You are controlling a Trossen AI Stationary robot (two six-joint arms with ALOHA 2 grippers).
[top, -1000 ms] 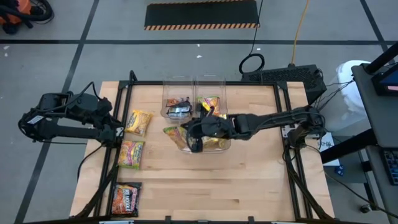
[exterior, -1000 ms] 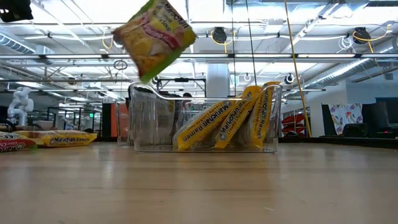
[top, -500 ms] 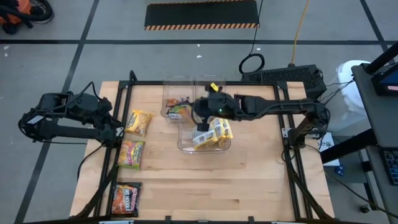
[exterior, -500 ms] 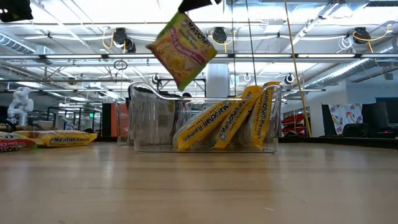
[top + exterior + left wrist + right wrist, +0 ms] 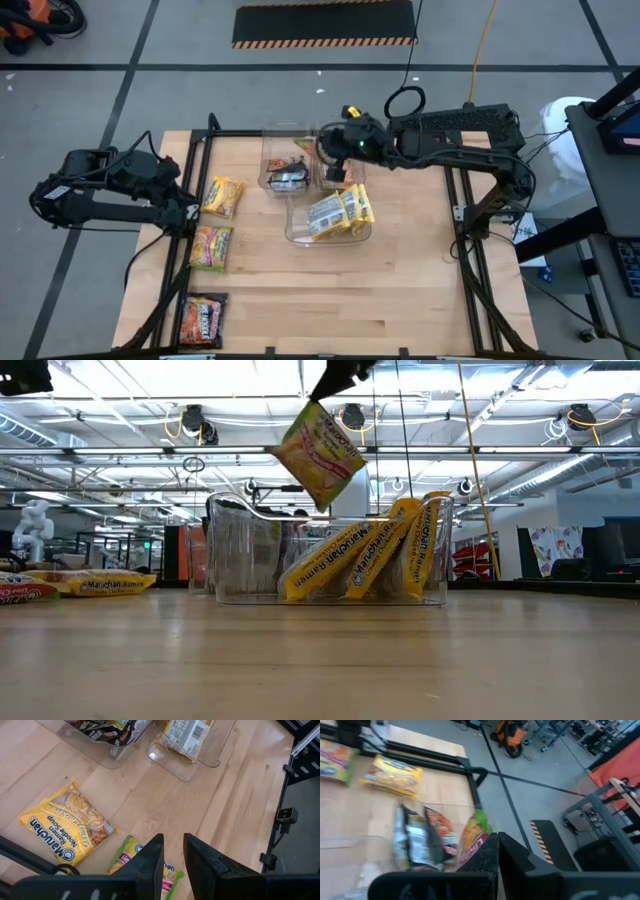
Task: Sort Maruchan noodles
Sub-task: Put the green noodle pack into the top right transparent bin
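My right gripper [image 5: 337,158] is shut on a lime-green noodle packet [image 5: 320,453] and holds it high over the far right clear bin [image 5: 340,128]. The packet also shows in the right wrist view [image 5: 472,839]. The near bin [image 5: 300,236] holds several yellow packets [image 5: 338,212] standing on edge and leaning. The far left bin [image 5: 268,168] holds dark packets [image 5: 288,177]. My left gripper [image 5: 173,862] hangs at the table's left with a narrow gap between its fingers. It is empty, above a yellow packet [image 5: 67,827] and a lime-green packet [image 5: 131,857] lying flat. My right gripper pinches the lime-green packet by its top edge [image 5: 327,405] between its two fingers, coming from above. The packet hangs tilted below the fingers, clear of the bins and the table.
Three packets lie flat along the table's left side: yellow [image 5: 223,196], lime-green [image 5: 211,246] and dark orange [image 5: 203,320]. The three clear bins stand together at the table's far middle. Bare wood [image 5: 340,300] lies on the near side. A black frame [image 5: 460,215] rims the table.
My right gripper has carried the lime-green packet from over the near bin's left side toward the table's far edge and a little right. It now stands over the far right bin. The packet has stayed hanging, tilted and clear of the bins.
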